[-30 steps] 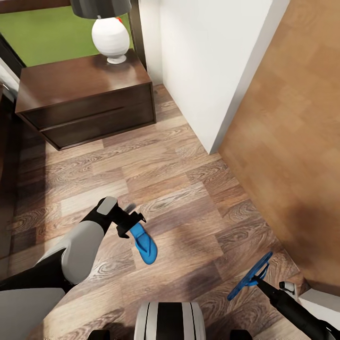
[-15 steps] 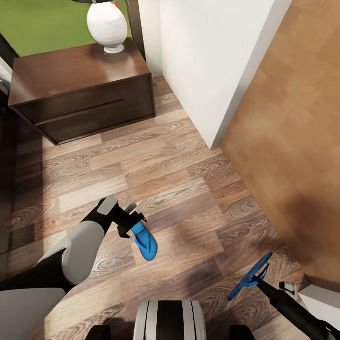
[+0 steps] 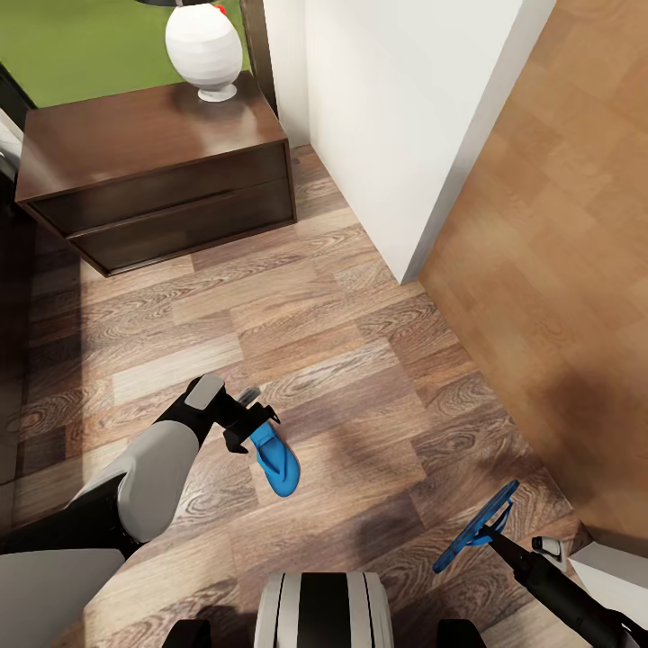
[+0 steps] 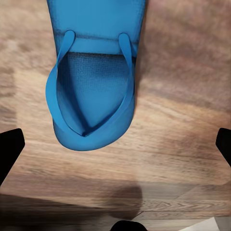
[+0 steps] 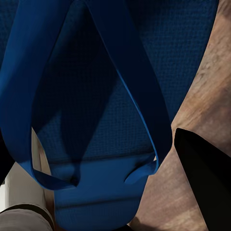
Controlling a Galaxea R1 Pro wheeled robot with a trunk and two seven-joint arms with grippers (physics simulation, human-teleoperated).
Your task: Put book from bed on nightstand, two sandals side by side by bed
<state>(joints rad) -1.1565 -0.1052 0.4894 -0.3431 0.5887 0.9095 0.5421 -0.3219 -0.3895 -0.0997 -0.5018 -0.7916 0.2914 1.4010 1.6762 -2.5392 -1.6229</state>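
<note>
One blue sandal (image 3: 275, 462) lies flat on the wood floor, strap side up. My left gripper (image 3: 254, 419) hovers just behind its end, open, with both fingertips (image 4: 9, 149) spread wide and nothing between them; the sandal (image 4: 94, 82) lies just ahead of them. My right gripper (image 3: 494, 538) is shut on the second sandal (image 3: 477, 525), held tilted above the floor at the lower right; its sole and straps (image 5: 96, 96) sit right against the wrist camera. The nightstand (image 3: 153, 180) stands at the back left. The book is out of view.
A white lamp base (image 3: 204, 49) stands on the nightstand's top. A white wall corner (image 3: 396, 135) juts in at the centre back, with a light-brown door (image 3: 558, 270) to its right. A dark strip (image 3: 9, 306) runs along the left edge. My base (image 3: 319, 612) is at the bottom.
The whole view has shifted, so the nightstand sits a little higher in the picture. Both grippers and the held sandal keep their places relative to me.
</note>
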